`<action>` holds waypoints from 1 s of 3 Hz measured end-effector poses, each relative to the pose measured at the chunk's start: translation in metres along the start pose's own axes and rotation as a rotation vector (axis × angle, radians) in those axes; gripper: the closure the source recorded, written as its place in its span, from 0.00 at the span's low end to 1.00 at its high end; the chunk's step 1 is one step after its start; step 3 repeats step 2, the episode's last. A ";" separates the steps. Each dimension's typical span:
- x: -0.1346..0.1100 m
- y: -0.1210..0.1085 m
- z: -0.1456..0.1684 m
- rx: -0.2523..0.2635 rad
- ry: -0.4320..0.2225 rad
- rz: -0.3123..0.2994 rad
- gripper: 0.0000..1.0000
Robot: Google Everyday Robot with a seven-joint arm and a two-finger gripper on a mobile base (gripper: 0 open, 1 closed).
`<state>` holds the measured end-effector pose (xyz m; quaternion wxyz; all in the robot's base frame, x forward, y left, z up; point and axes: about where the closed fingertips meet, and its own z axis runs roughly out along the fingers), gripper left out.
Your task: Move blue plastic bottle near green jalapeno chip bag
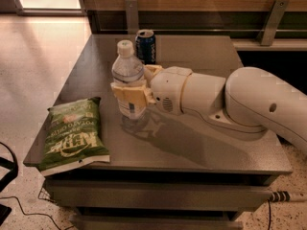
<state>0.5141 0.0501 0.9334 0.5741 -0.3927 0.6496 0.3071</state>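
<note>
bottle (127, 70) upright in opening tool (129, 96); chip bag (73, 133) flat

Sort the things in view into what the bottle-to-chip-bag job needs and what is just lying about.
For the job:
blue plastic bottle, upright on the table
green jalapeno chip bag, flat at the front left corner
pincer, opening round the bottle's middle

Lying about:
soda can, dark blue, upright behind the bottle

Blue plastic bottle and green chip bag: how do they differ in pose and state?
The blue plastic bottle stands upright; the green jalapeno chip bag lies flat. The gripper, mid-table, is opening round the bottle; the bag lies untouched at the table edge. Both share one table.
</note>
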 end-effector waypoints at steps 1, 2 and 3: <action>-0.002 0.003 0.002 -0.006 0.000 -0.005 0.00; -0.002 0.003 0.002 -0.006 0.001 -0.005 0.00; -0.002 0.003 0.002 -0.006 0.001 -0.005 0.00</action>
